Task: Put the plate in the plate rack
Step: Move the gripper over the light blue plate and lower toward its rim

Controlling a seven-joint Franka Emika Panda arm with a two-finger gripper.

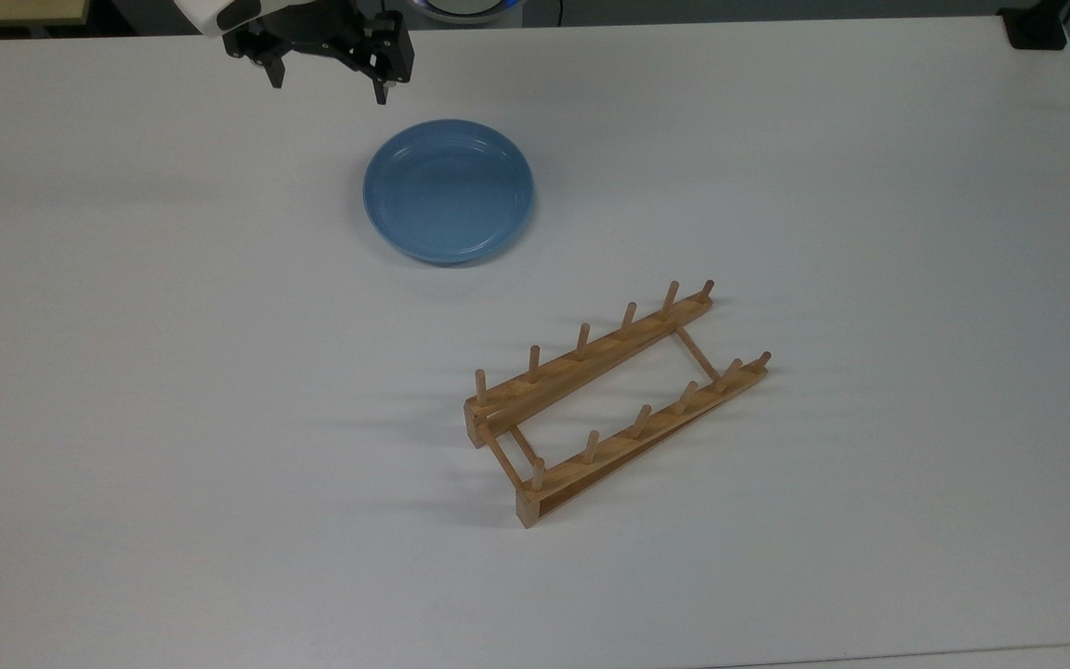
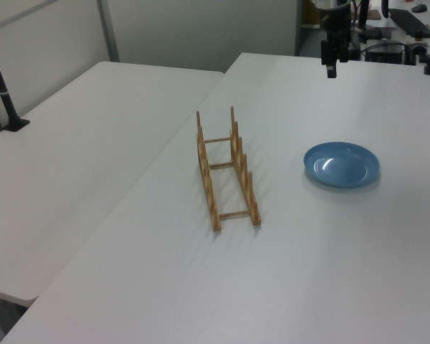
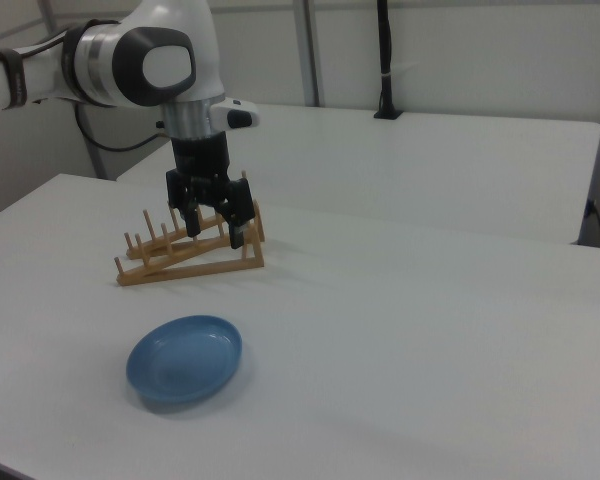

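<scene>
I see the light-blue plate (image 1: 449,190) lying flat on the white tabletop (image 1: 869,232), nearer to the top view's far edge than to its near edge. The wooden plate rack (image 1: 611,400) stands apart from it, about mid-table, with nothing in it. My gripper (image 1: 328,85) hangs above the tabletop near the far edge, its jaws spread apart and holding nothing.
</scene>
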